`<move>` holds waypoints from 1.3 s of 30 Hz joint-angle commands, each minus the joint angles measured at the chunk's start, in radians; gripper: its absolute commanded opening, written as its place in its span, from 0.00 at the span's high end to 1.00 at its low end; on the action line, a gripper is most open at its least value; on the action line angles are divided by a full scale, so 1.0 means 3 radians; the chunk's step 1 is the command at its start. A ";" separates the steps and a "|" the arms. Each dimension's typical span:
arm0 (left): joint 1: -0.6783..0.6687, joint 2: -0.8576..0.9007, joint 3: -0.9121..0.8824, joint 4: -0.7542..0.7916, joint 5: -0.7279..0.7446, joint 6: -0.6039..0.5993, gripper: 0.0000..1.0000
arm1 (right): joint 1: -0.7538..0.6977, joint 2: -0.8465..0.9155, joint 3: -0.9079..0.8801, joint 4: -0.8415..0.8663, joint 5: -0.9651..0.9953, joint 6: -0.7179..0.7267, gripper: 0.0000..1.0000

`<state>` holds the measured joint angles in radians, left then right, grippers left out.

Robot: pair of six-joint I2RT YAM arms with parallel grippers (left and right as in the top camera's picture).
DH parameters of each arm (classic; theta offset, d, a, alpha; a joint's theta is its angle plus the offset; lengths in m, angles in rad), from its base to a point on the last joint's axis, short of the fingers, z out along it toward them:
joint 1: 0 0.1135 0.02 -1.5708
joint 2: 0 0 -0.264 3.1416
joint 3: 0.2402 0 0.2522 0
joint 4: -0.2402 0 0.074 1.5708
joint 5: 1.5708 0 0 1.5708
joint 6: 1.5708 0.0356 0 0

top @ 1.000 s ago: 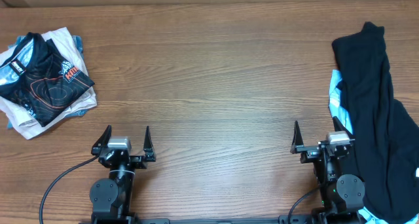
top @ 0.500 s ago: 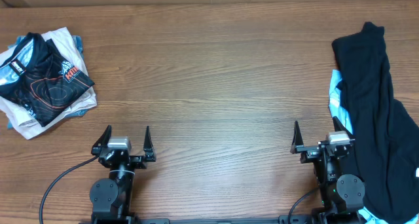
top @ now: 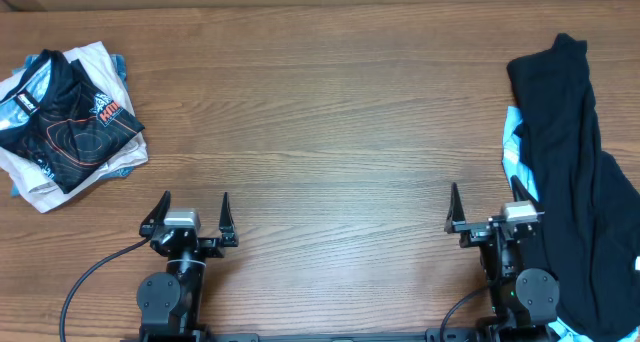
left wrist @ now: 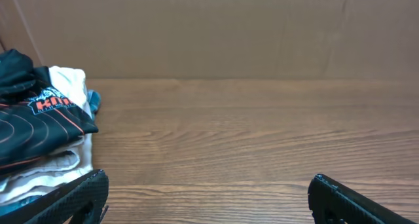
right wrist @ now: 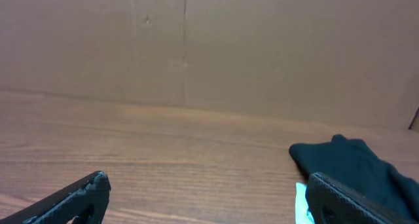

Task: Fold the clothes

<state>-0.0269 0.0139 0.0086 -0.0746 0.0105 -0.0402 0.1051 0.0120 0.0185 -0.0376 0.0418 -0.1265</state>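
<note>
A large plain black T-shirt point(top: 575, 182) lies crumpled along the table's right side, draped over a light blue tee point(top: 511, 147) whose edge peeks out on its left. The right wrist view shows the black T-shirt point(right wrist: 357, 162) ahead on the right with a sliver of light blue tee point(right wrist: 301, 201) beside it. My right gripper point(top: 484, 204) stands open at the front edge, just left of the black shirt, holding nothing. My left gripper point(top: 192, 211) is open at the front left, empty, over bare wood. Both wrist views show wide-apart fingertips point(left wrist: 78, 191) point(right wrist: 78, 191).
A pile of folded clothes point(top: 65, 122) sits at the far left, topped by a black jersey with red lettering point(left wrist: 39, 122) over white garments. A brown cardboard wall point(right wrist: 209, 47) runs along the table's back edge. The table point(top: 330, 132) is brown wood.
</note>
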 commanded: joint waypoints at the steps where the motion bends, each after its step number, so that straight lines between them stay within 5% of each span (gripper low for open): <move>1: -0.0018 -0.0031 -0.0011 -0.0010 0.0037 -0.0364 0.00 | -0.0015 -0.0020 -0.0034 -0.0005 0.0034 0.0153 0.00; 9: -0.0018 -0.0029 0.0098 -0.0090 0.0113 -0.0568 0.00 | -0.0015 -0.0003 0.0159 -0.0071 0.0266 0.0696 0.00; 17: -0.0018 0.0146 0.0585 -0.0445 0.0014 -0.0549 0.00 | -0.0015 0.0430 0.0774 -0.0557 0.0385 0.0736 0.00; 27: -0.0018 0.1292 0.1326 -0.0594 0.0055 -0.0539 0.00 | -0.0015 0.1830 0.1825 -0.1306 0.0352 0.0861 0.00; 39: -0.0018 0.2740 0.2542 -0.1425 0.0113 -0.0542 0.00 | -0.0015 0.3637 0.2955 -0.2092 0.0278 0.0861 0.00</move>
<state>-0.0265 0.7948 0.7139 -0.4900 0.0231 -0.1890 0.1047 1.0523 0.8635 -0.6594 0.1364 0.1242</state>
